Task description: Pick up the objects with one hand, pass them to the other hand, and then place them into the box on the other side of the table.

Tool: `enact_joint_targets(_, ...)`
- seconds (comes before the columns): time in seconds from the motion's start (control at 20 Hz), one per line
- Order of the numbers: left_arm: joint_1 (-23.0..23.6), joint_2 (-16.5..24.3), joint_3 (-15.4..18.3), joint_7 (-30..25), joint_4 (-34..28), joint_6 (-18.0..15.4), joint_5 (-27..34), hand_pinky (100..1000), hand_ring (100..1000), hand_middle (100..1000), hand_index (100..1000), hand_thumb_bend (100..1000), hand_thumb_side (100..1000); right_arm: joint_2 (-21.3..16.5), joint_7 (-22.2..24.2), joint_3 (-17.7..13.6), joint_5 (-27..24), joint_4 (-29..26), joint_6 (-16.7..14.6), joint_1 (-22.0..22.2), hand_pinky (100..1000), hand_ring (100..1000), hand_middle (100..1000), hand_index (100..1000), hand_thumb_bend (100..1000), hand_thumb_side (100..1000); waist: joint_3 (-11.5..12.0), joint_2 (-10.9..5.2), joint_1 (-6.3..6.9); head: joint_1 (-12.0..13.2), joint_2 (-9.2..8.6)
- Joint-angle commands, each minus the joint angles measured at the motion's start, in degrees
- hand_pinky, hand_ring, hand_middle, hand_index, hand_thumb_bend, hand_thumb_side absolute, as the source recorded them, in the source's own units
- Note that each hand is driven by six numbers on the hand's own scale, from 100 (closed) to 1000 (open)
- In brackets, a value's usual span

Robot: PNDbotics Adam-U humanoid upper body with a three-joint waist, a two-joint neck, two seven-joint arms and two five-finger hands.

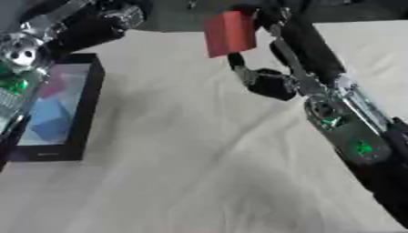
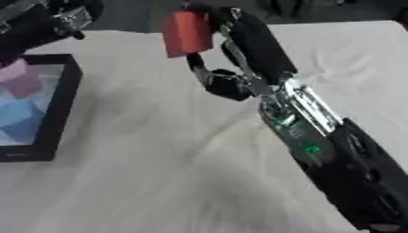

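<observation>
The right hand (image 2: 239, 41) reaches in from the lower right across the cloth-covered worktop (image 1: 199, 159), its fingers and thumb curled round a red block (image 1: 230, 33), which it holds lifted clear of the cloth at the far middle of the worktop. The thumb (image 1: 267, 82) bends beneath the block, on the near side of the hand. Well off to that hand's left, at the worktop's left edge, stands a black-walled box (image 2: 63, 104) holding a pink block (image 2: 22, 79) and a blue block (image 2: 20, 116). The left hand (image 1: 95, 22) hangs above the box's far end, level with the red block but apart from it; whether its fingers are straight or curled cannot be told.
</observation>
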Motion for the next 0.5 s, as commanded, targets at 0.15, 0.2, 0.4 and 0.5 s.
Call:
enact_joint_targets(0.15, -3.03, -0.98, -2.53, -5.88, -1.98, 2.26, -2.93, 780, 1000, 910, 849, 265, 671, 0.87, -2.53, 0.55, 4.37, 1.73, -0.21, -1.39, 710, 636, 480, 600, 166, 100, 0.07, -2.41, 0.82, -0.42, -0.6)
enact_joint_targets(0.2, -3.36, -1.41, -3.06, -6.49, -1.96, 2.81, -3.1, 779, 1000, 910, 850, 262, 671, 1.09, -2.79, 0.72, 4.92, 2.11, -0.21, -1.48, 711, 637, 482, 602, 172, 100, 0.07, -2.44, 0.87, -0.46, -0.68)
enact_joint_targets(0.4, -4.63, -3.37, -5.35, -7.44, -2.4, 5.21, -2.66, 777, 1000, 912, 849, 272, 677, 2.24, -3.43, 1.13, 6.66, 3.66, -0.12, -1.77, 714, 640, 484, 605, 161, 100, 0.13, -2.57, 1.11, -0.52, -0.72)
enact_joint_targets(0.5, -5.05, -4.22, -6.45, -7.54, -2.78, 6.54, -2.08, 779, 1000, 915, 852, 277, 679, 2.78, -3.99, 1.22, 6.98, 4.41, -0.17, -1.85, 716, 641, 484, 606, 157, 100, 0.16, -2.66, 1.19, -0.48, -0.63)
